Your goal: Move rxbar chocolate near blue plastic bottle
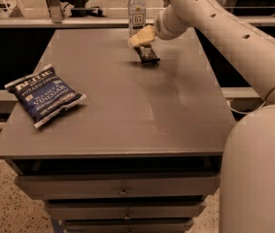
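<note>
The rxbar chocolate (147,55), a small black wrapper, lies flat on the grey table (127,106) near its far edge. The blue plastic bottle (136,11), clear with a white cap and a light label, stands upright just behind it at the table's back edge. My gripper (140,39) is at the far end of the bar, between the bar and the bottle, low over the table. The arm reaches in from the upper right.
A dark-blue chip bag (45,95) lies at the table's left edge. My white arm and base (258,169) fill the right side. Drawers (122,191) sit under the tabletop. A rail and dark furniture stand behind the table.
</note>
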`<state>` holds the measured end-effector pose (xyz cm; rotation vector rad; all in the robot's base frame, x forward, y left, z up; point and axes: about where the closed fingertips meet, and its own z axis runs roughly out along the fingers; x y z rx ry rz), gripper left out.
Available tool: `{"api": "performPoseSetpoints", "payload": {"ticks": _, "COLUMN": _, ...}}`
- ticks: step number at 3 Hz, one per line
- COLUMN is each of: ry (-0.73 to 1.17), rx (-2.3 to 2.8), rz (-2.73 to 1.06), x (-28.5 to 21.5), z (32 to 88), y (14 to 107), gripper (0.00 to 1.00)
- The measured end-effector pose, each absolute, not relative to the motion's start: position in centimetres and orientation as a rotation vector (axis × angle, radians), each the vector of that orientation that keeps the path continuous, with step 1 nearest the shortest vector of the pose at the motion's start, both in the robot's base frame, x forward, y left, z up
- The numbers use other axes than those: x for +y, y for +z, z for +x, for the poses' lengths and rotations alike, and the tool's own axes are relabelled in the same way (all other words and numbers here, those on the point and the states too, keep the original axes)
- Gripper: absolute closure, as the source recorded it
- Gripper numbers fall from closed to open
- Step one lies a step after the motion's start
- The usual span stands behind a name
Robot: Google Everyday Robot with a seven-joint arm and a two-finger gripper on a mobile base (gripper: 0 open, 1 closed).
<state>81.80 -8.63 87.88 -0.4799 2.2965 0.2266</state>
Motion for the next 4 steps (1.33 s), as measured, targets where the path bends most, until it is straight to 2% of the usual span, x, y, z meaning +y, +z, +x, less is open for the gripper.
{"api": "performPoseSetpoints", "payload": {"ticks": 1, "ry": 0.320, "rx": 2.281, "rz": -0.427, "x": -11.3, "z": 81.2, "y": 88.5, "gripper": 0.00}}
{"api": "performPoseSetpoints", "payload": {"ticks": 3, "ry": 0.441, "rx": 2.175, "rz": -0.336, "x": -21.1, "z": 78.1, "y": 92.4, "gripper": 0.00}}
{"api": "performPoseSetpoints", "payload": {"ticks": 4, "ry": 0.440, "rx": 2.181, "rz": -0.334, "x": -21.1, "z": 78.1, "y": 92.0, "gripper": 0.00}}
